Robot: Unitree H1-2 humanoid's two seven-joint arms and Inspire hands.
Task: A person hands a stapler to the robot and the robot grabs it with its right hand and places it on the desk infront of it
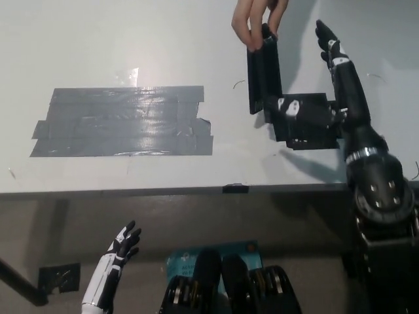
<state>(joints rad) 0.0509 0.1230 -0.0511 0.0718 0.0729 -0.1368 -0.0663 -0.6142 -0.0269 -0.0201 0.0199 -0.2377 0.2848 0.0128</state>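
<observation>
Fingers of the white left hand [121, 243] are spread and hold nothing; it rests low at the robot's left, below the desk edge. Farther up, the grey desk [98, 39] carries a wide patch of grey tape [121, 122] on the left and a smaller black tape square [308, 124] on the right. Over this square the black right hand [311, 98] is raised with its fingers apart, long ones pointing up and thumb reaching toward the stapler, but nothing is gripped yet. The black stapler [264, 72] hangs upright just beside the thumb, pinched at its top by a person's hand [256, 18] at the far edge. I think the risk is in timing: if the person lets go before the robot closes around it, the stapler will drop onto the desk, and a grip too near the lower end may let it tip.
</observation>
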